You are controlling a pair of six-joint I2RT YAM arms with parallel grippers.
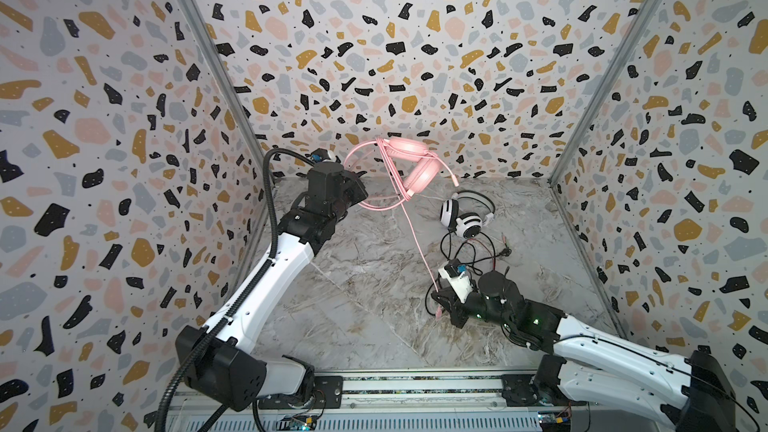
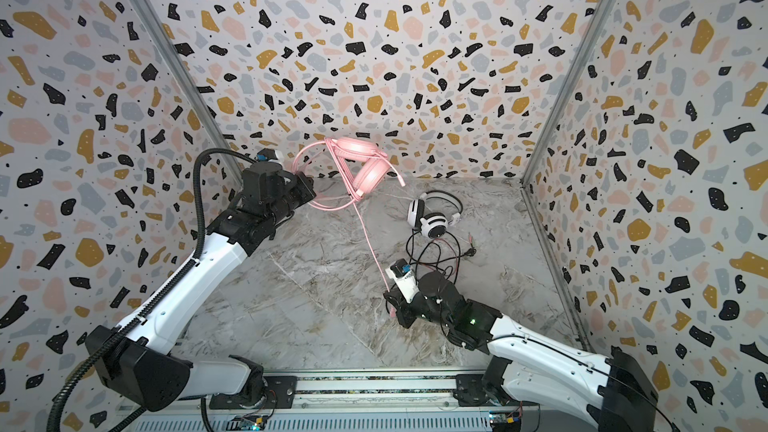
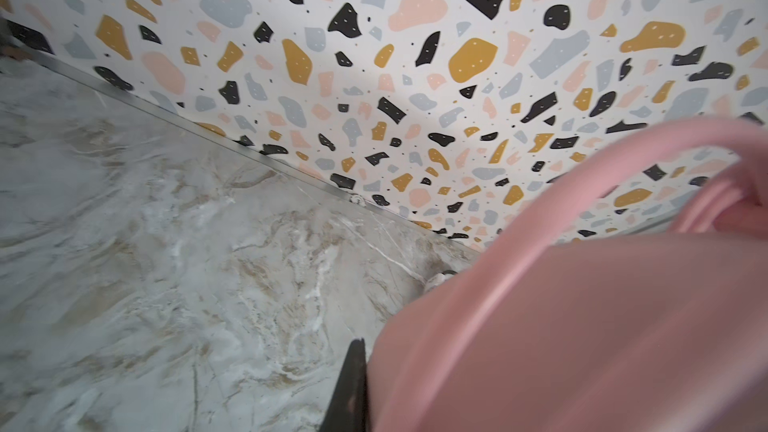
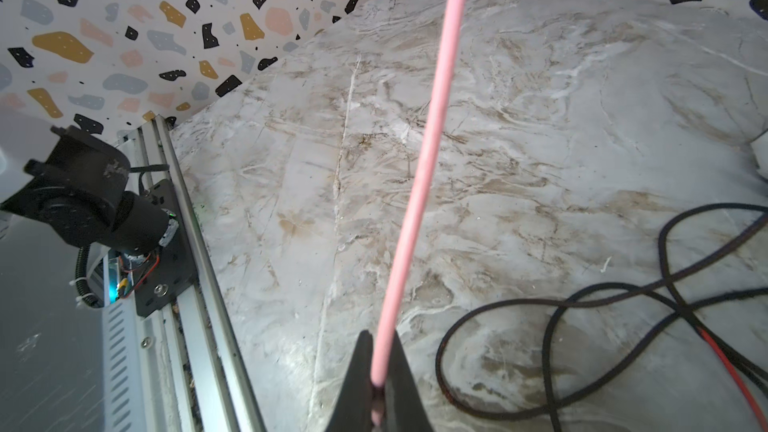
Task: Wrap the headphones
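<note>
The right gripper [image 4: 376, 367], low and right of centre in both top views, is clamped shut on the pink cable [image 4: 419, 160]. The cable runs taut from between its jaws up and to the left, to the pink headphones [image 1: 415, 162]. A short pink end shows just past the gripper. The left gripper [image 1: 360, 192], left of centre near the back wall [image 1: 415, 56], is closed on the pink headphones and holds them clear of the table [image 1: 353, 305], with several strands of cable crossing the headband and ear cups. In the left wrist view the blurred pink body fills the lower right of the frame. The white headphones [image 1: 465, 218], black-striped, lie on the marble-patterned table right of centre. They are apart from both grippers, and their black-and-red cable [image 1: 469, 251] lies in loose loops between them and the right gripper.
</note>
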